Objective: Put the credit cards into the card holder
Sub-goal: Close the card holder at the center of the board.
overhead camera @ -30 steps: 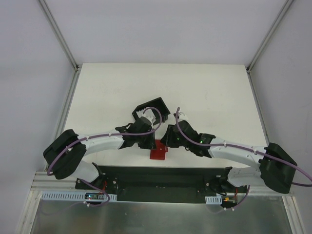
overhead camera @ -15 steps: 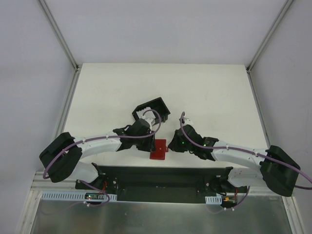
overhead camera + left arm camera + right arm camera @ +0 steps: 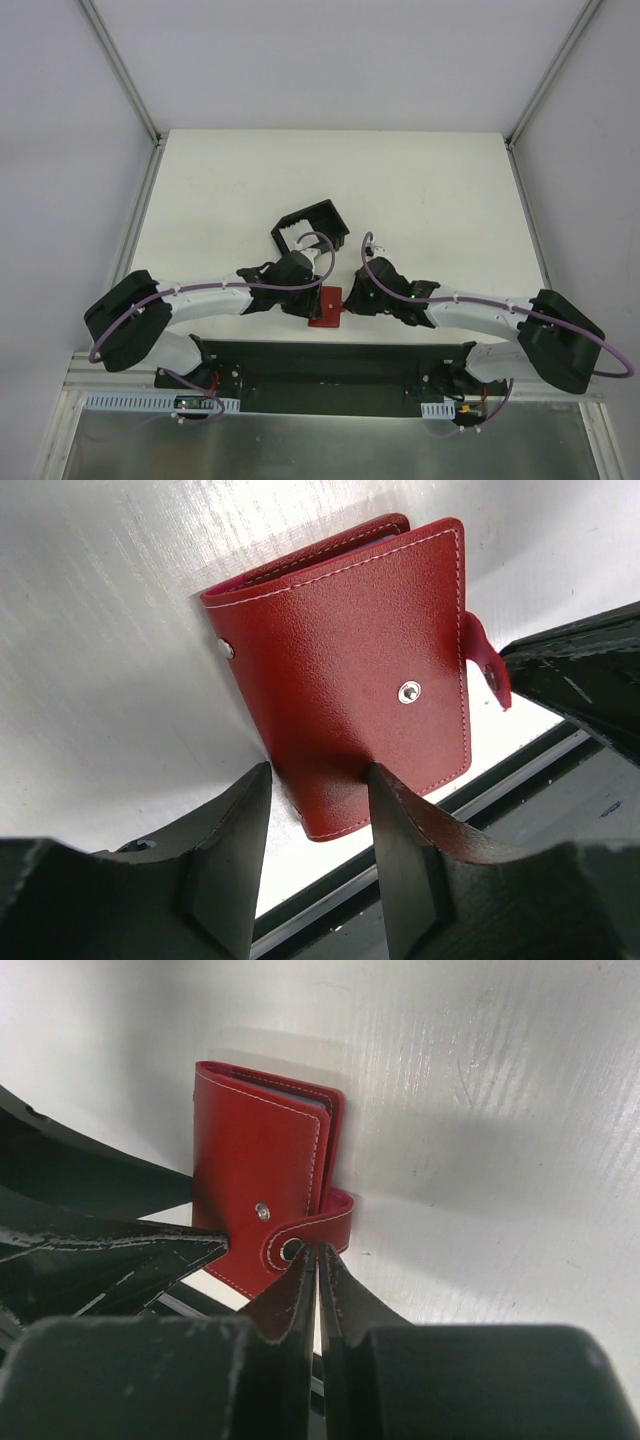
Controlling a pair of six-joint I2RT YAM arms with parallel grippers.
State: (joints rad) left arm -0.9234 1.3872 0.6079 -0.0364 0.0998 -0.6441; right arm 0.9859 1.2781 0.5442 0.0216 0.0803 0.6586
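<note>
Step looks like unsnapping: red card holder (image 3: pixel 325 305) folded at counter (image 3: pixel 400 190) 6 o'clock edge; left fingers (image 3: pixel 225 860) parted halfway astride its corner, holding nothing; right fingers (image 3: pixel 285 1300) pressed together at snap tab (image 3: pixel 300 1232), grip unclear; next needs holder opened

Black box (image 3: pixel 312 226) behind card holder (image 3: pixel 325 306)

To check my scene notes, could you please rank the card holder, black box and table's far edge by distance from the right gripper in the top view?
1. card holder: at the right gripper, near edge.
2. black box: behind, slightly left.
3. table's far edge: at the back.
</note>
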